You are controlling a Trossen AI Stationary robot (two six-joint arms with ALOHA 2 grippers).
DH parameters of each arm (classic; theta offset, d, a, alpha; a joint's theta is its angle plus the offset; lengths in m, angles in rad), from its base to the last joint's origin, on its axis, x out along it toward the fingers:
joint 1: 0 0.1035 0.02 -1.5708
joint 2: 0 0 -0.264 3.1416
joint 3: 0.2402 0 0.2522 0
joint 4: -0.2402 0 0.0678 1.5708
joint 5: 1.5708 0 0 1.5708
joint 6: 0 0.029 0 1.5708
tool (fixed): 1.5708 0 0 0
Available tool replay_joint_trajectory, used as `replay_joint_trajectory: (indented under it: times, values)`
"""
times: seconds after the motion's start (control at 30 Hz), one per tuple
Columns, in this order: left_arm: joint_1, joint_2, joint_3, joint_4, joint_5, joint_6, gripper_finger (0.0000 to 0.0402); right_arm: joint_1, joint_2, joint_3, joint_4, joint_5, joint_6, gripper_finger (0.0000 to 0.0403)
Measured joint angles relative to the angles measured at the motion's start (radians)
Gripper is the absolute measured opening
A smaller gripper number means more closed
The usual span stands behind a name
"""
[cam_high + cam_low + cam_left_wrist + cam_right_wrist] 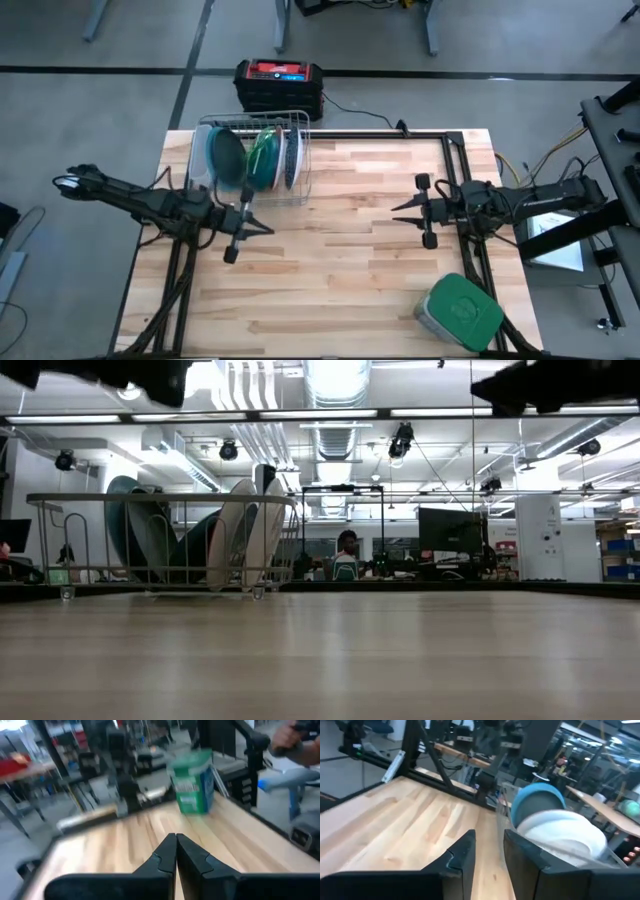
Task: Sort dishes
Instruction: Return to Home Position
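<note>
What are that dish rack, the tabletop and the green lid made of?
The rack looks like thin metal wire, bright; you see through its bars. The tabletop seems to be pale wood in glued strips, with visible grain. The green lid is probably plastic: even colour, rounded corners.

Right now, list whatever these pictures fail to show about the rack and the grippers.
1. High view: the dishes overlap edge-on in the rack; their count is unclear.
2. Low view: the top edge cuts both arms to dark scraps; the left gripper and right gripper cannot be told apart there.
3. Right wrist view: the white dish and blue dish hide whatever stands behind them.
</note>
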Motion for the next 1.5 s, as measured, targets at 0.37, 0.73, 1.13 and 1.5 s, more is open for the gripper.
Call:
replay_joint_trajectory:
  times: [0.37, 0.73, 1.13, 1.5]
  values:
    - [-0.013, -0.003, -0.232, 0.246, 0.137, -0.135, 0.0, 0.0, -0.361, -0.242, 0.005, 0.018, 0.0, 0.0057]
    - [-0.013, -0.054, 0.001, -0.085, -0.104, -0.111, 0.0, 0.002, -0.592, -0.382, -0.019, 0.008, -0.002, 0.0032]
    - [-0.049, -0.05, -0.206, 0.18, 0.034, -0.127, 0.0, 0.002, -0.61, -0.395, -0.033, 0.01, 0.016, 0.0028]
    - [-0.1, 0.025, -0.508, 0.775, -0.089, -0.074, 0.0, 0.002, -0.609, -0.395, -0.033, 0.017, 0.012, 0.0023]
